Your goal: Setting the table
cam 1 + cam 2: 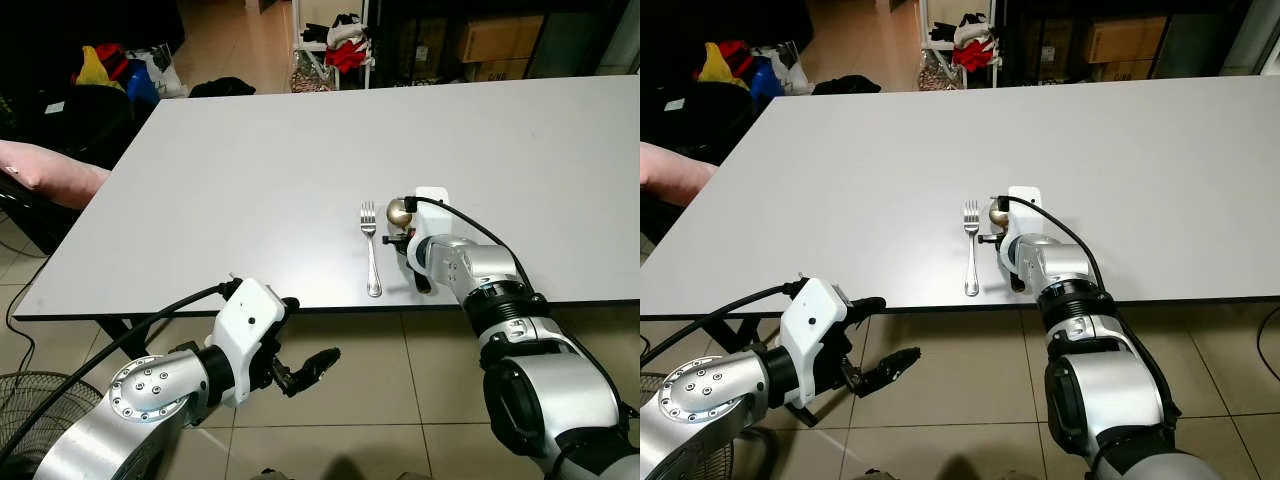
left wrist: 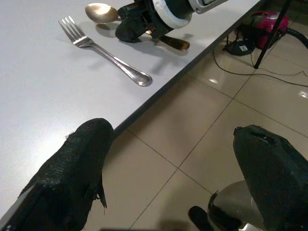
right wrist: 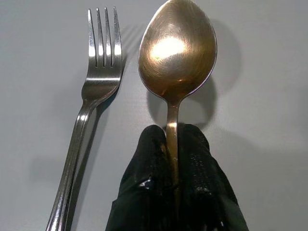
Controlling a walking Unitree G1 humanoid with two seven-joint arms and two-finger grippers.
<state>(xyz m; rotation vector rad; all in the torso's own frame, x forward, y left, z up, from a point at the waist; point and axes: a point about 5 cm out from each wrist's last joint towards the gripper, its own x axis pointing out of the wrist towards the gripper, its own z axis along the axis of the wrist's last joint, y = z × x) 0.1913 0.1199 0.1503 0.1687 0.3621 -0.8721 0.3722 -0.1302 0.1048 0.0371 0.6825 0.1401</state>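
A silver fork [image 1: 372, 250] lies on the grey table [image 1: 250, 180] near its front edge, tines pointing away from me. Just to its right is a gold spoon [image 1: 399, 212], lying parallel to the fork with its bowl far from me. My right gripper [image 3: 172, 168] is shut on the spoon's thin handle, both fingertips pinching it low over the tabletop; the spoon bowl [image 3: 177, 48] shows in front of them and the fork [image 3: 98, 82] beside it. My left gripper [image 1: 305, 335] is open just off the table's front edge, over the tiled floor, holding nothing.
A pink padded seat [image 1: 45, 170] stands by the table's left edge. A round fan [image 1: 30, 405] is on the floor at lower left. Bags and clothes [image 1: 120, 75], a rack [image 1: 335, 45] and boxes [image 1: 500, 40] stand beyond the far edge.
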